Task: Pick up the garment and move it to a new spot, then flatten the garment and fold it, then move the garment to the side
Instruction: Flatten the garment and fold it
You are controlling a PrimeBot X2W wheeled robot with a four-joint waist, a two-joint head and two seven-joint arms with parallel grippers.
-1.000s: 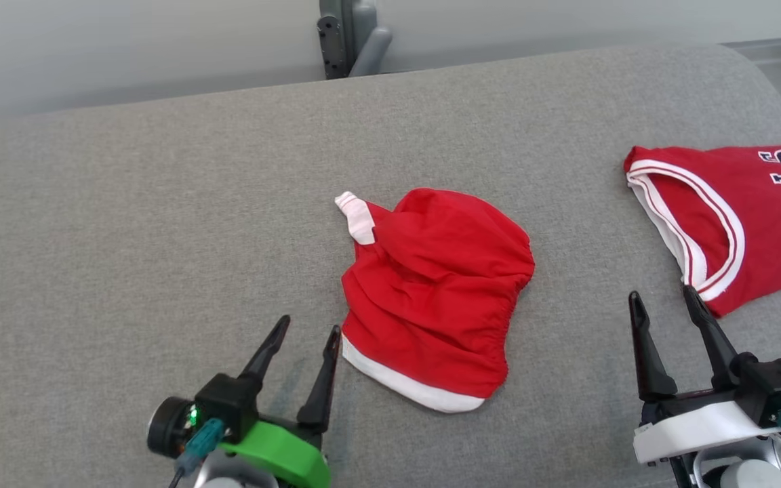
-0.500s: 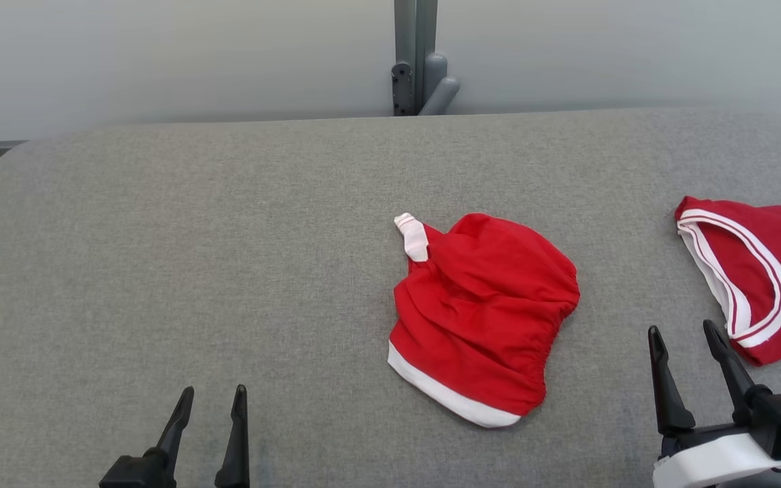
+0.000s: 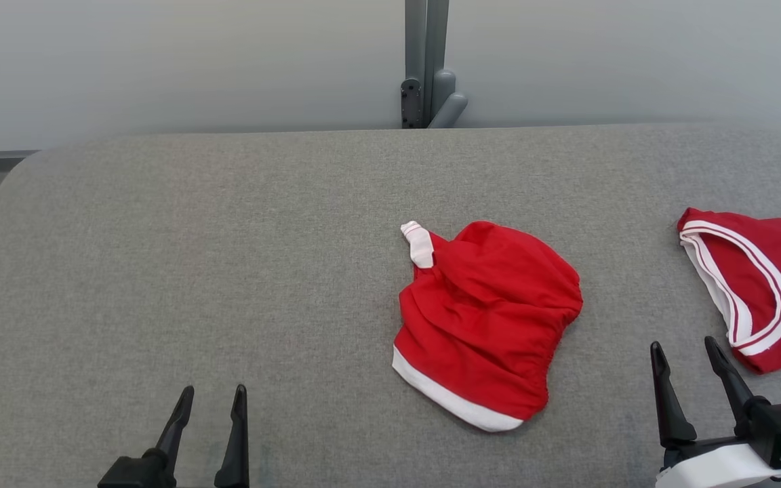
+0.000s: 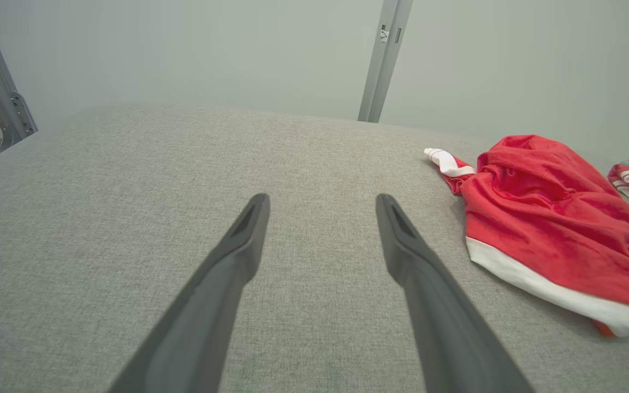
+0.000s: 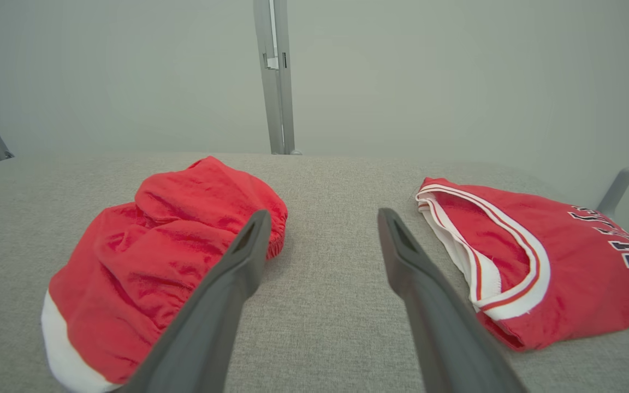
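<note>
- Your left gripper (image 3: 213, 390) and right gripper (image 3: 683, 343) both sit low over the pad (image 3: 228, 237), jaws wide apart and holding nothing
- The garment (image 3: 485, 325), red with a white hem, lies bunched near the middle of the pad, between the grippers and nearer the right one
- A jersey (image 3: 756, 285) lies at the pad's right edge, apart from the garment; it looks already dealt with
- By the crumpled heap, nothing looks done yet: you have the lift, the move, the flattening, the fold and the setting aside all left
</note>
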